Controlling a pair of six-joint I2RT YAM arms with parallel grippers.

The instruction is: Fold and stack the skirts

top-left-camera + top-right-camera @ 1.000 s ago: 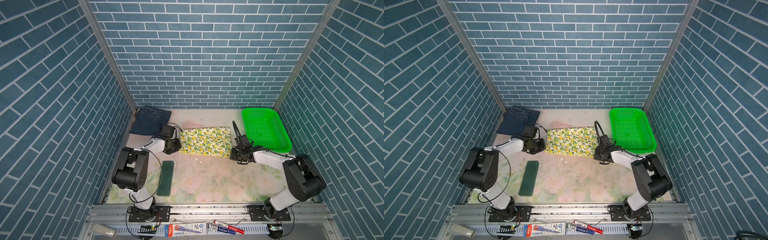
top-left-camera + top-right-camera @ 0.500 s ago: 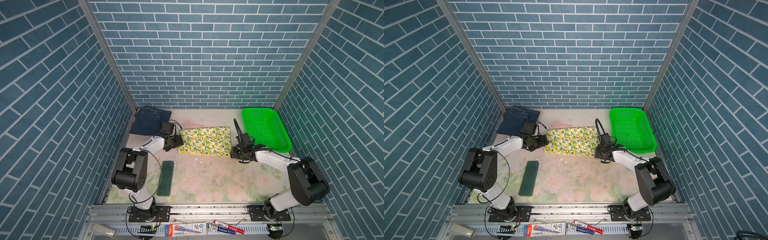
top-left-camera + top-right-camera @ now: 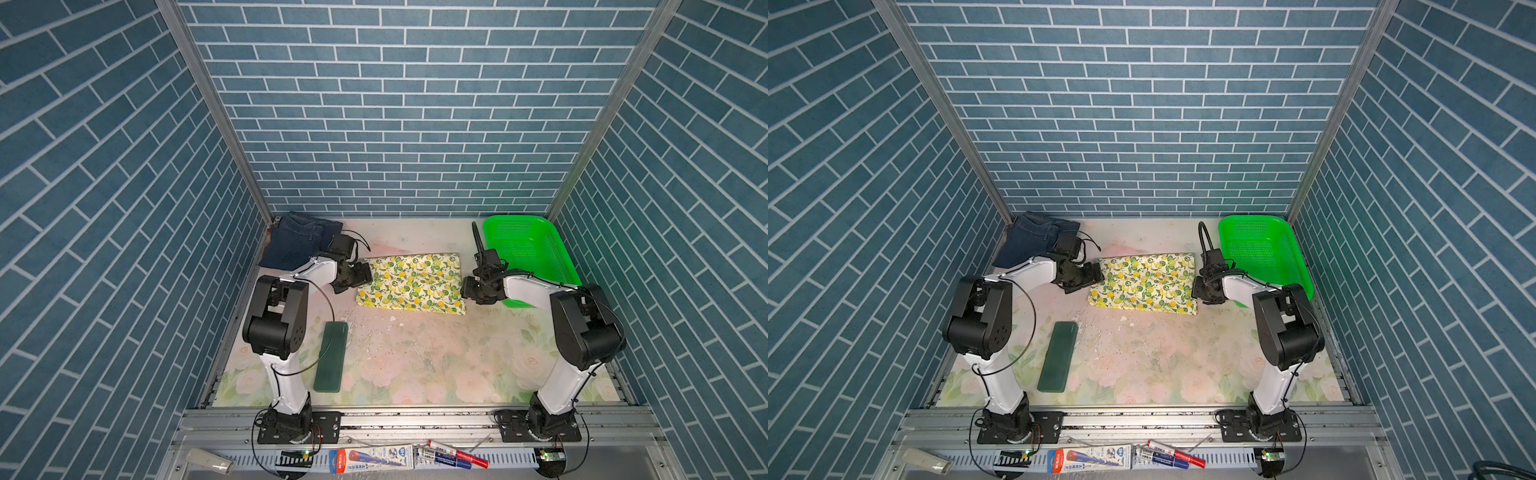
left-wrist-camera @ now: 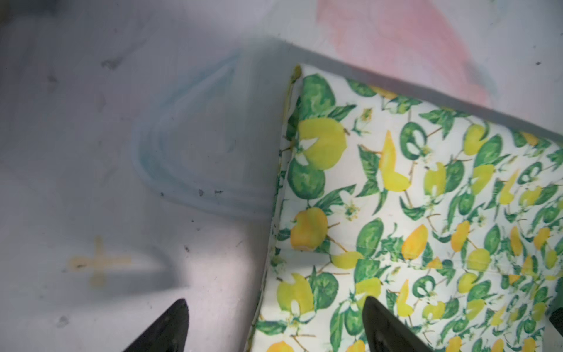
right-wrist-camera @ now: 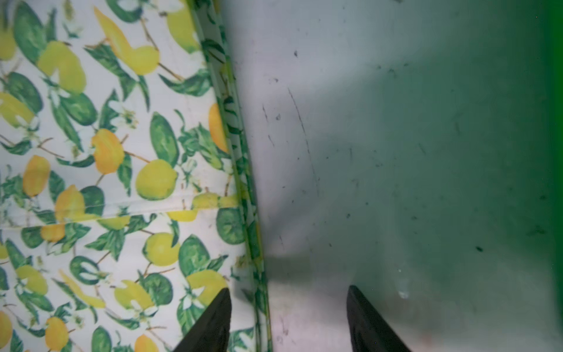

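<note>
The lemon-print skirt (image 3: 411, 282) (image 3: 1146, 283) lies folded flat as an oblong at the back middle of the table. A dark blue denim skirt (image 3: 299, 243) (image 3: 1036, 239) lies folded in the back left corner. My left gripper (image 3: 365, 272) (image 3: 1098, 274) (image 4: 274, 300) is open and straddles the lemon skirt's (image 4: 411, 198) left edge, one finger over the cloth and one over bare table. On the opposite side my right gripper (image 3: 464, 289) (image 3: 1195, 289) (image 5: 288, 288) is open too, astride the right edge of the lemon skirt (image 5: 106, 152). Neither holds anything.
A bright green mesh basket (image 3: 523, 245) (image 3: 1262, 249) stands empty at the back right, close behind my right arm. A flat dark green pad (image 3: 331, 357) (image 3: 1058, 356) lies front left. Brick-pattern walls close in three sides. Markers (image 3: 455, 455) lie on the front rail.
Both grippers have gone from shut to open at the lemon skirt's two ends and let the cloth go. The skirt lies flat where it was.
</note>
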